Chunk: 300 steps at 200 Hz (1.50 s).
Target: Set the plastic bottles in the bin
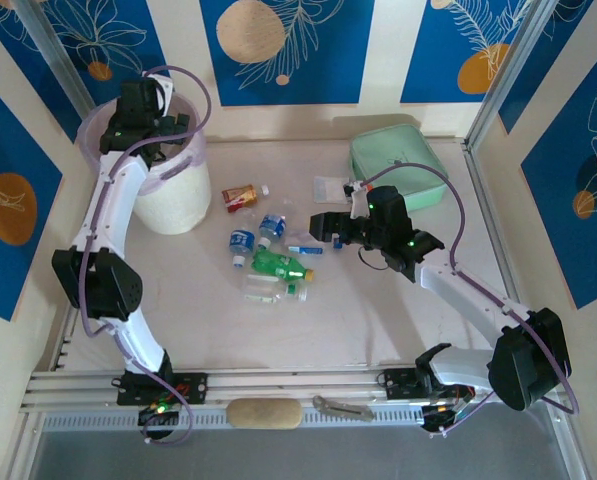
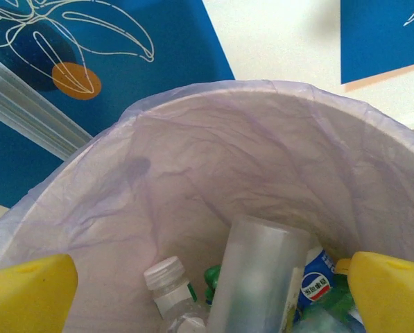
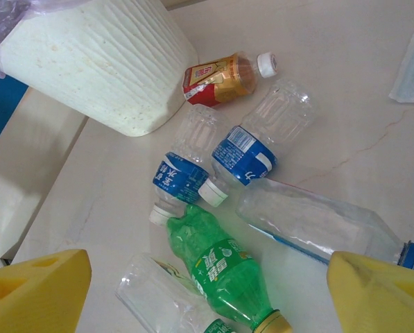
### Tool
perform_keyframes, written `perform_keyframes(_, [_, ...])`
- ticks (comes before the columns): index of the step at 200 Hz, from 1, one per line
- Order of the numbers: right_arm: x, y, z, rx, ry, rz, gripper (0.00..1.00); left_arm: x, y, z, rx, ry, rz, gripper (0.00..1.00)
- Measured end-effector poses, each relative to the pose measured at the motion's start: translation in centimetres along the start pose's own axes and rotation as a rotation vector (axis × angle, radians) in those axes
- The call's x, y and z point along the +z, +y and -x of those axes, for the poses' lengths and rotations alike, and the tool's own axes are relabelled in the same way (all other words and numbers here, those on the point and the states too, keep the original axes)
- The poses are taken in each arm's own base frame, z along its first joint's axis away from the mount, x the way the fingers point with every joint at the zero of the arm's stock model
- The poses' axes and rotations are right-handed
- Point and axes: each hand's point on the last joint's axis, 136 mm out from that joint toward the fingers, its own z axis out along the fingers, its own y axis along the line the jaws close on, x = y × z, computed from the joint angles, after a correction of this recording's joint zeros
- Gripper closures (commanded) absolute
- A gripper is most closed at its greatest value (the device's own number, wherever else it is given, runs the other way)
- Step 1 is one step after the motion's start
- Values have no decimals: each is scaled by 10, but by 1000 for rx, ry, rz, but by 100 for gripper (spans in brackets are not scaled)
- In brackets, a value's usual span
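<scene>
The bin (image 1: 173,200), a white bucket with a lilac liner (image 2: 262,139), stands at the far left. My left gripper (image 1: 143,115) hangs over its mouth, open, its yellow fingers (image 2: 26,295) wide apart. A clear bottle (image 2: 262,277) stands loose between them among other bottles inside, one white-capped (image 2: 168,284). On the table lie a red-brown labelled bottle (image 3: 217,78), two blue-labelled ones (image 3: 182,177) (image 3: 252,149), a green one (image 3: 224,267) and two clear ones (image 3: 311,222) (image 3: 158,298). My right gripper (image 1: 323,225) hovers open above the clear blue-capped bottle, touching nothing.
A mint-green case (image 1: 396,165) lies at the back right, behind the right arm, with a clear plastic sheet (image 1: 333,187) next to it. A beige pad (image 1: 263,413) and a metal tool (image 1: 343,408) rest on the front rail. Patterned walls enclose the table.
</scene>
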Motion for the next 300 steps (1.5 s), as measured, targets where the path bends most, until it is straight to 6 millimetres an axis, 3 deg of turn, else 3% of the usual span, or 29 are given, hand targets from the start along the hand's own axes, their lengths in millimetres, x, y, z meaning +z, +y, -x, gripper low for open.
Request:
perform_keyframes(30, [0,0,0,0,0,0,11,-27,2,17,-75,-62,-47,0])
perform_keyframes(64, [5,-2,-1,4,7,-2,11,-83,1,48,-201,-207,-170,0])
perform_keyframes(88, [10,-5,-4,10,19,-4,11,-117,-17,64,-285,-298,-342,0])
perform_keyframes(112, [11,-4,-4,10,20,-1,11,-128,-45,74,-352,-331,-539,0])
perform_keyframes(140, [11,-4,-4,10,19,-1,11,-119,-83,72,-379,-290,-714,0])
perform_keyframes(178, [6,-5,-2,8,5,-4,11,-87,-131,58,-347,-161,-844,0])
perform_keyframes(226, [2,-8,0,11,-9,-11,11,-63,-192,42,-171,-14,-929,0])
perform_keyframes(245, [2,-8,0,11,-9,-11,11,-55,-220,27,-61,42,-932,0])
perform_keyframes(269, [2,-8,0,11,-9,-11,11,-40,-252,-8,54,137,-928,0])
perform_keyframes(300, [2,-9,-2,14,1,-16,11,-11,-274,-48,145,238,-900,0])
